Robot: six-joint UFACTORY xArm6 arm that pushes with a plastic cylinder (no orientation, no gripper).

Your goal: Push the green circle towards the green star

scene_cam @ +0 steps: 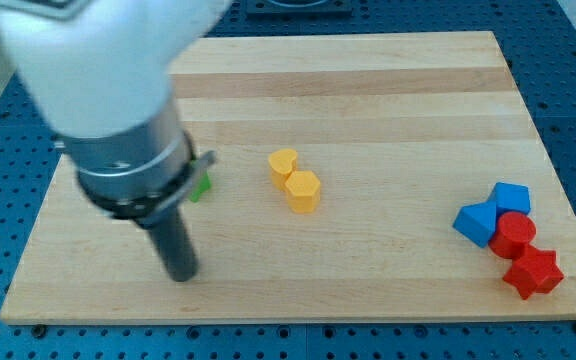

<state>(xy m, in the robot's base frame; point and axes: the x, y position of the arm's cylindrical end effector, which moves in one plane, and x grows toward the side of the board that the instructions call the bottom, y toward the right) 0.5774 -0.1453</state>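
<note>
Low over the table on the near side of a green block [202, 186] (mostly hidden), my tip [182, 272] carries no jaws

White arm housing [98, 60], grey collar, dark rod.

- Green block [202, 186]: only a small sliver shows, at the board's left-centre, poking out from behind the arm's grey collar. Shape cannot be made out, so circle or star is undetermined.
- It lies flat on the wood, to the view's left of the yellow pair, apart from them.
- Second green piece: not seen; hidden or out of view.
</note>
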